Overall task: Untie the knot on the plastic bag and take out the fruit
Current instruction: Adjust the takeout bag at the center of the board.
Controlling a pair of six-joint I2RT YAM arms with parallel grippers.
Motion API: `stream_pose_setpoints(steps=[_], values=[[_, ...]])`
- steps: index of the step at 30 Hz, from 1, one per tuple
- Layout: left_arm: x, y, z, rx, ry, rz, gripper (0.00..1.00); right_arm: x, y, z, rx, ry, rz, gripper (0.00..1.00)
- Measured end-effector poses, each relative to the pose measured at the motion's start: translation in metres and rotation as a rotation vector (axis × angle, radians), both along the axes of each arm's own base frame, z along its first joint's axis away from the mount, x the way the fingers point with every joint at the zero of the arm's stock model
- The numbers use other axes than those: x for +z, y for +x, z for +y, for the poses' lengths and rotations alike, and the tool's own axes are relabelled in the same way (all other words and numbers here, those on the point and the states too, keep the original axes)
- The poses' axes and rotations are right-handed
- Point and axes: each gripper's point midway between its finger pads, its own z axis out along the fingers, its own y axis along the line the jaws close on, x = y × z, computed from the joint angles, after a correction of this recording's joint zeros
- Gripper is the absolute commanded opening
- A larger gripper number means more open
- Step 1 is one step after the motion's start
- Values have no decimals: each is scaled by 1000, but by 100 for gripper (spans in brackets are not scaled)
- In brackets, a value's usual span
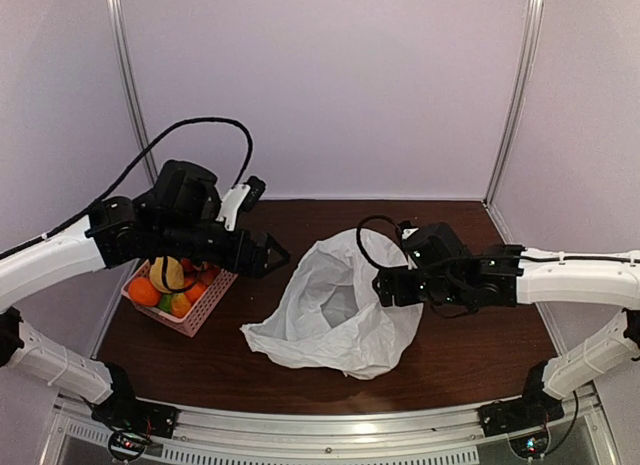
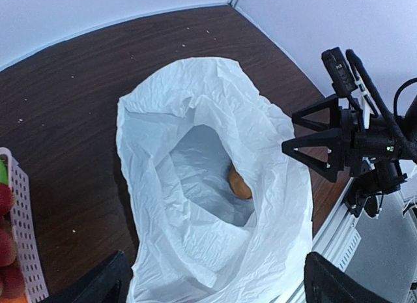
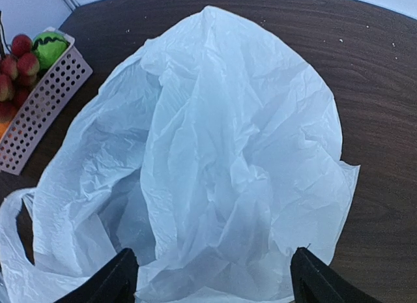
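The white plastic bag (image 1: 335,315) lies crumpled in the middle of the table with its mouth gaping open; no knot shows. In the left wrist view, the bag (image 2: 195,120) holds one orange-brown fruit (image 2: 238,184) deep inside. My left gripper (image 1: 272,253) hovers open and empty in the air left of the bag, its fingers (image 2: 104,283) wide apart. My right gripper (image 1: 385,285) is open at the bag's right side and also shows in the left wrist view (image 2: 294,137). In the right wrist view its fingers (image 3: 111,280) straddle the bag (image 3: 234,146) without gripping it.
A pink perforated basket (image 1: 205,307) with oranges, red fruit and a green one stands left of the bag, under my left arm. It also shows in the right wrist view (image 3: 45,104) and the left wrist view (image 2: 25,238). White walls close in the back and sides.
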Motion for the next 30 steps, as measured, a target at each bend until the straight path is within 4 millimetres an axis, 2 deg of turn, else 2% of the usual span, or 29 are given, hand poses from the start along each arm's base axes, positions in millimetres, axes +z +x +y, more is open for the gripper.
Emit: stream_pose_setpoints(steps=[2, 4, 6, 9, 11, 13, 18, 21, 27, 28, 29, 30], values=[[-11, -3, -18, -23, 0, 23, 95, -11, -3, -2, -13, 1, 27, 60], [-26, -5, -34, -38, 14, 48, 97, -19, -6, -5, -17, -1, 47, 42], [-44, -4, -44, -31, 37, 72, 98, -28, -9, -7, -17, -4, 61, 31], [-77, -1, -47, 8, 90, 115, 98, -46, -18, -17, -29, -16, 96, 21], [-102, 2, -45, 44, 136, 149, 98, -55, -24, -24, -32, -24, 113, 17], [-119, 6, -45, 68, 162, 170, 98, -60, -28, -29, -39, -20, 125, 13], [-154, 13, -48, 108, 213, 201, 98, -60, -32, -34, -46, 2, 126, 10], [-163, 16, -55, 113, 194, 204, 98, -58, -33, -35, -48, 11, 123, 9], [-161, 26, -76, 113, 102, 201, 98, -54, -32, -34, -47, 28, 112, 5], [-163, 27, -79, 114, 92, 203, 95, -53, -32, -34, -47, 30, 112, 4], [-166, 28, -82, 113, 83, 210, 88, -53, -32, -34, -47, 31, 111, 1], [-175, 30, -86, 110, 78, 225, 74, -52, -32, -33, -47, 33, 109, 0]])
